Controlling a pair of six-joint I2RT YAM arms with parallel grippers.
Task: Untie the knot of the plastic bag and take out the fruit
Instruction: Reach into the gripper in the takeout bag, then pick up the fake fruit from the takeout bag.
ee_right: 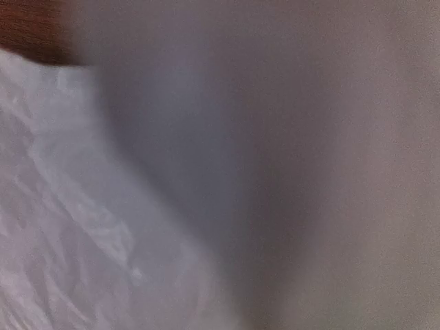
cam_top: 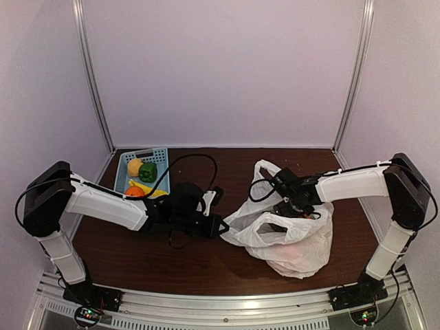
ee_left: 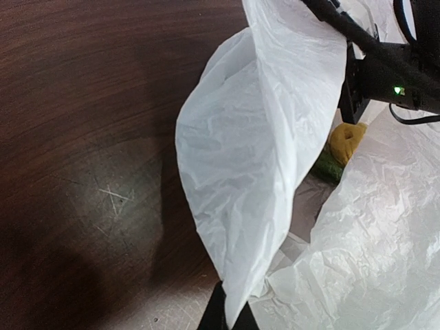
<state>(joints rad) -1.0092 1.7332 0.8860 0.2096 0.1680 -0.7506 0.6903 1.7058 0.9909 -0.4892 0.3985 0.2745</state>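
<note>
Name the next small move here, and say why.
Probably ease the right gripper down onto the yellow fruit and close on it. The bag is open, its edge pinched up by the left gripper, and the yellow fruit lies exposed inside, beside a green one, close to the right gripper.

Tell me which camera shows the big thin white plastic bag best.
Top external: nearly the whole thin white plastic bag shows, its mouth open. Left wrist shows only an edge pinched in the left gripper and part of the opening; right wrist shows a blurred white patch.
</note>
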